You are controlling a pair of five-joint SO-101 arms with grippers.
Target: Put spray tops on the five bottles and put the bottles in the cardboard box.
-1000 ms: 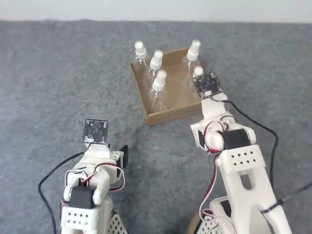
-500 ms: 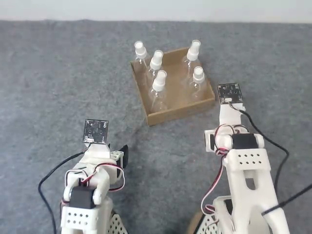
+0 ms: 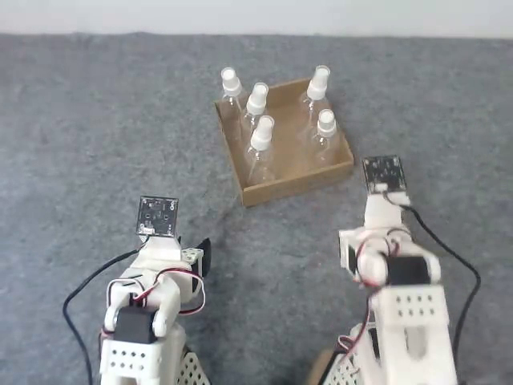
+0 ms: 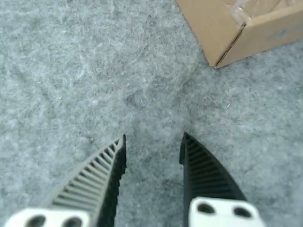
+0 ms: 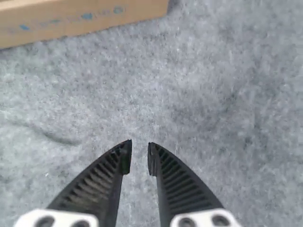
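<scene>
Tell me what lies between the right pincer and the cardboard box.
Bare grey carpet, nothing else: the right wrist view shows it running from the right pincer to the side wall of the cardboard box.

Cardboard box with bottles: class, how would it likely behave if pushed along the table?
The box probably drags rather than slides, since the table is covered in fuzzy grey felt. Its thin walls look low, so a push may flex them. The tall, narrow bottles standing inside could well tip.
</scene>
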